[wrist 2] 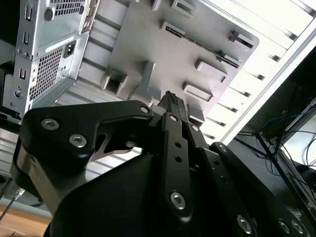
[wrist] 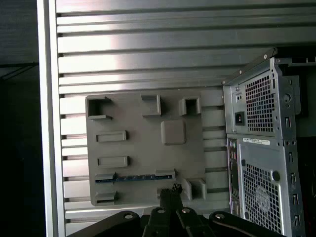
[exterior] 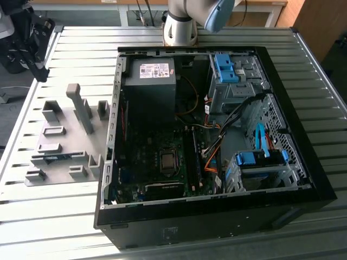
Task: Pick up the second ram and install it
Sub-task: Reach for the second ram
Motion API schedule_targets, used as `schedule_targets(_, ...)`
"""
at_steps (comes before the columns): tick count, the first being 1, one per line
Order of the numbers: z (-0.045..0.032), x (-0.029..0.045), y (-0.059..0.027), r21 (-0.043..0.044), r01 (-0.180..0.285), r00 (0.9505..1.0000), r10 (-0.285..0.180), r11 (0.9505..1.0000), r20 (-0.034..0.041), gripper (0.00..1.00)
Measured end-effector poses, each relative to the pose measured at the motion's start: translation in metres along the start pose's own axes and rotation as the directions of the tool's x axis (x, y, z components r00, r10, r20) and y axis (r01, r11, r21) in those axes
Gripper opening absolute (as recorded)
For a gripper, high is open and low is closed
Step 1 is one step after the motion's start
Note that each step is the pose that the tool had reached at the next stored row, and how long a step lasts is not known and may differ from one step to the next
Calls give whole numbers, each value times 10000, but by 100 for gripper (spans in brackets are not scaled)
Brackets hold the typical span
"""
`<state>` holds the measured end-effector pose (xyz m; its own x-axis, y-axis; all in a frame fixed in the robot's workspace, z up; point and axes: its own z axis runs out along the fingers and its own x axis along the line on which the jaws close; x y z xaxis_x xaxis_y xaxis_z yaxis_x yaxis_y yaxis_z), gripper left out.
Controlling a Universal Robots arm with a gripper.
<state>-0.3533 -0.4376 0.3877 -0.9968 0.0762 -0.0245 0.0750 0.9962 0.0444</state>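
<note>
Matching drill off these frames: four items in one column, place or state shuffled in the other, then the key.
Items
1. second ram
2. CPU socket
3. power supply
4. claw

Place or state
a. on the motherboard, inside the case
b. poised over the grey tray, holding nothing
c. lying in a holder on the grey tray, outside the case
d. in the case corner nearest the arm's base

Pairs: 1-c, 2-a, 3-d, 4-b

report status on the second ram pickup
gripper shut, empty, clear of the grey tray. second ram lying in its tray slot, untouched. nothing in the way between them.
</note>
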Motion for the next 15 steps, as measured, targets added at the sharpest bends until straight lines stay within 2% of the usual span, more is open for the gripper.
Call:
schedule_targets(4,-1,62,-14,0,0,10000,0,10000,0,11)
schedule_targets(6,0,141,-8,0,-1,10000,1,10000,0,11)
schedule_targets(15,3,140,14,0,0,10000,0,10000,-2,11)
